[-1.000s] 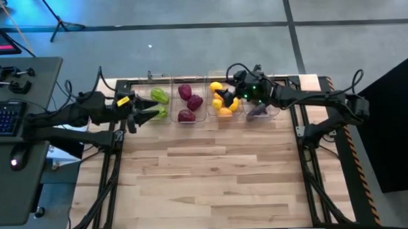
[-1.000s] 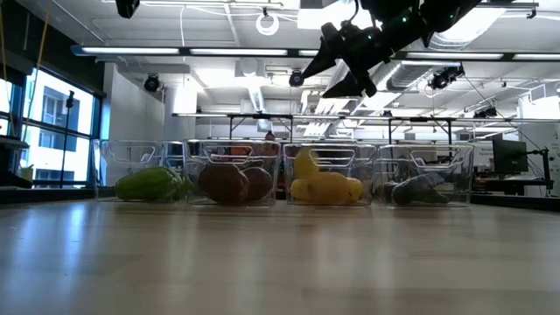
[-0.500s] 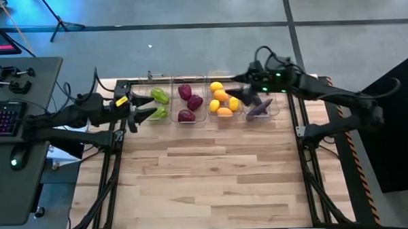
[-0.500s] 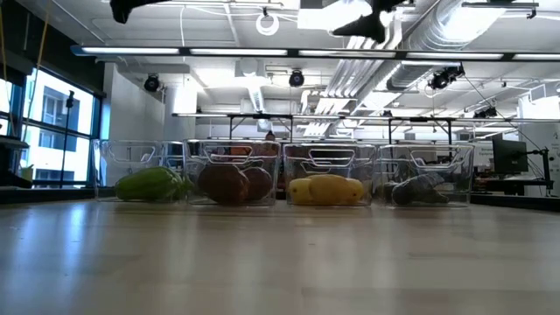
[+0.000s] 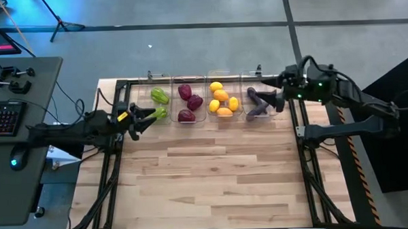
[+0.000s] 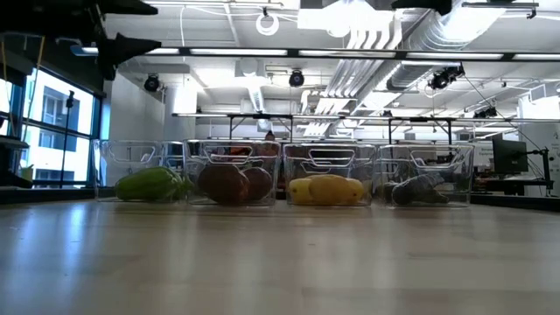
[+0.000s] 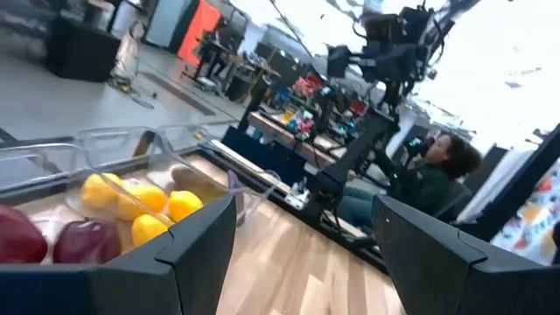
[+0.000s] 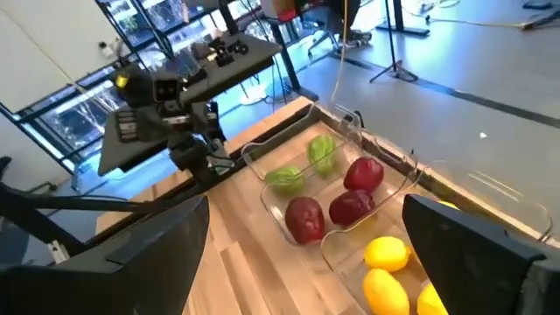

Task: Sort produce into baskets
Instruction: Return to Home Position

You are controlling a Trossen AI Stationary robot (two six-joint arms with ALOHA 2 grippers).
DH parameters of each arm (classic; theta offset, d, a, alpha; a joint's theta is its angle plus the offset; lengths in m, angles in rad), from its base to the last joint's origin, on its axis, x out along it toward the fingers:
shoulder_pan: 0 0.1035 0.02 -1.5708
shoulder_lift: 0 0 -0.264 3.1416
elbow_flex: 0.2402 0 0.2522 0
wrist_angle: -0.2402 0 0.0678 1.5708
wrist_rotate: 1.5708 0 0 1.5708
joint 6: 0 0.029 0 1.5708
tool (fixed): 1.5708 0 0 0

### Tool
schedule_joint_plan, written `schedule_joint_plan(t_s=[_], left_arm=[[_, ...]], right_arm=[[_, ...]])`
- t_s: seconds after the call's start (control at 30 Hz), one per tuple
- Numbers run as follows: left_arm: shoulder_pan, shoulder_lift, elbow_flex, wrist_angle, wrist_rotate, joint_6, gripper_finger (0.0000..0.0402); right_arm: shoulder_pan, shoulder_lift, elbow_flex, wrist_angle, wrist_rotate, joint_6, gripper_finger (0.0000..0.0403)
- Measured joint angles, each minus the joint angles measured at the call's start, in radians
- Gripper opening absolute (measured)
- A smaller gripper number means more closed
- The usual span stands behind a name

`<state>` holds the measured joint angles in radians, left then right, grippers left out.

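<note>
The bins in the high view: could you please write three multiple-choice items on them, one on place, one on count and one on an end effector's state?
1. Seen from above, where in the row of bins do the eggplants lie?
A. picture's left end
B. second from left
C. picture's right end

2. How many dark red pieces are there?
A. three
B. one
C. six

3. The right end effector is:
A. shut on a bin's rim
B. open and empty
C. shut on an eggplant

Answers:
1 C, they lie in the last bin, nearest the right end effector.
2 A, three show in the second bin from the left.
3 B, its wrist view shows the fingers wide apart with nothing held between them.
</note>
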<state>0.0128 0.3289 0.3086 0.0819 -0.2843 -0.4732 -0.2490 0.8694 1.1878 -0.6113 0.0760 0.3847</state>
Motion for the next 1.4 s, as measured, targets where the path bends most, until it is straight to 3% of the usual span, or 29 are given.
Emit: schedule_joint_plan(t_s=[0.3,0.6,0.87,1.13,1.4], left_arm=[[0.0,-0.21,-0.153,-0.01,-0.058,-0.056,0.0252],[0.0,-0.322,-0.259,-0.017,-0.082,-0.196,0.0252],[0.0,-0.325,-0.271,-0.073,-0.185,-0.266,0.0252],[0.0,-0.323,-0.271,-0.089,-0.198,-0.364,0.0252],[0.0,-0.306,-0.271,-0.09,-0.155,-0.259,0.0252]], right_arm=[[0.049,-0.06,-0.177,0.021,-0.004,0.15,0.0369],[0.099,-0.202,-0.433,0.219,-0.015,0.216,0.0369],[0.161,-0.468,-0.645,0.303,-0.001,0.243,0.0369],[0.167,-0.73,-0.816,0.379,0.029,0.211,0.0369],[0.167,-0.867,-0.985,0.571,0.005,0.183,0.0369]])
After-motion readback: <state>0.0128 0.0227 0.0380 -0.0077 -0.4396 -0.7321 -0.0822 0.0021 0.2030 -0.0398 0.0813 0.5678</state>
